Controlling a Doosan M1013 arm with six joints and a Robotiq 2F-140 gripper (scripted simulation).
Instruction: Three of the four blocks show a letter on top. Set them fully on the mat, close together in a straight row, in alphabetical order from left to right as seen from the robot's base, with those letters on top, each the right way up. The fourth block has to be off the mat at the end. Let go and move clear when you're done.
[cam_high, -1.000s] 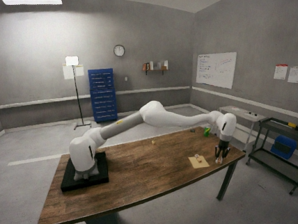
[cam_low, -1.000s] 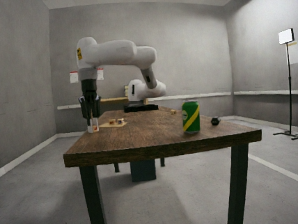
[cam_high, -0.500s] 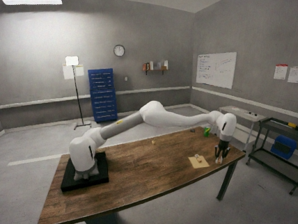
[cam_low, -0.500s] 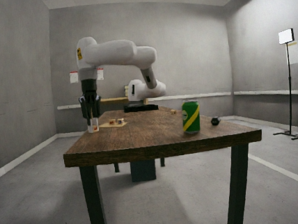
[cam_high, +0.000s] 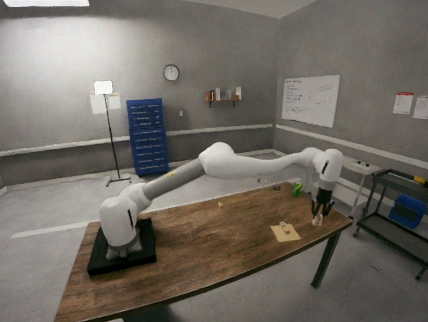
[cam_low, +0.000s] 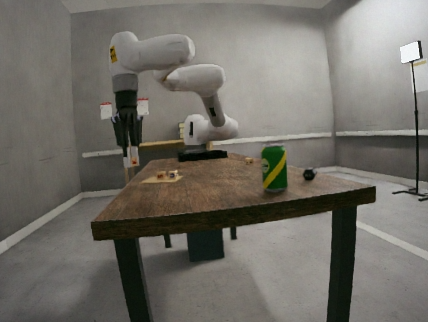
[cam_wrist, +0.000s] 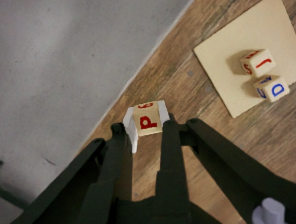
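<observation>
My gripper is shut on a cream block with a red P facing the wrist camera, held above the table's edge area beside the mat. The tan mat bears two blocks close together. One block shows a red J and other red letters. The other block shows a blue D and lies near the mat's edge. The fourth block stands off the mat, its letters too small to read.
A green can stands at the table's far end from the base, with a small dark object near it. The table's long edge runs close beside the gripper, with floor beyond. A cart stands past the table.
</observation>
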